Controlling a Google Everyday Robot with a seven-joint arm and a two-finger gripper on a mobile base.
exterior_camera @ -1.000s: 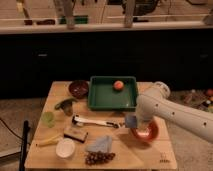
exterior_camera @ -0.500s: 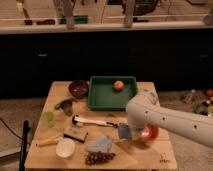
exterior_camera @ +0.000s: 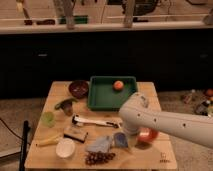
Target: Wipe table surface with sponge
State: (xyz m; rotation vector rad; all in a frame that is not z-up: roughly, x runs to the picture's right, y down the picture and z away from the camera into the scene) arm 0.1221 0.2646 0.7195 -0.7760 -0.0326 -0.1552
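Sponge (exterior_camera: pixel 76 133) lies near-left on the table (exterior_camera: pixel 150 92), likely light, soft and squashy; best pinched across its short sides. Gripper (exterior_camera: pixel 121 139) hovers right of it, grip state unclear.

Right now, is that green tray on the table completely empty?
No, a small orange ball lies inside the green tray, while the gripper is down near the table's front edge, away from it.

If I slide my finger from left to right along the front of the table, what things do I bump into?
Banana → white cup → grapes → gripper, low over the table by the blue-grey cloth → red-orange object, partly behind the arm.
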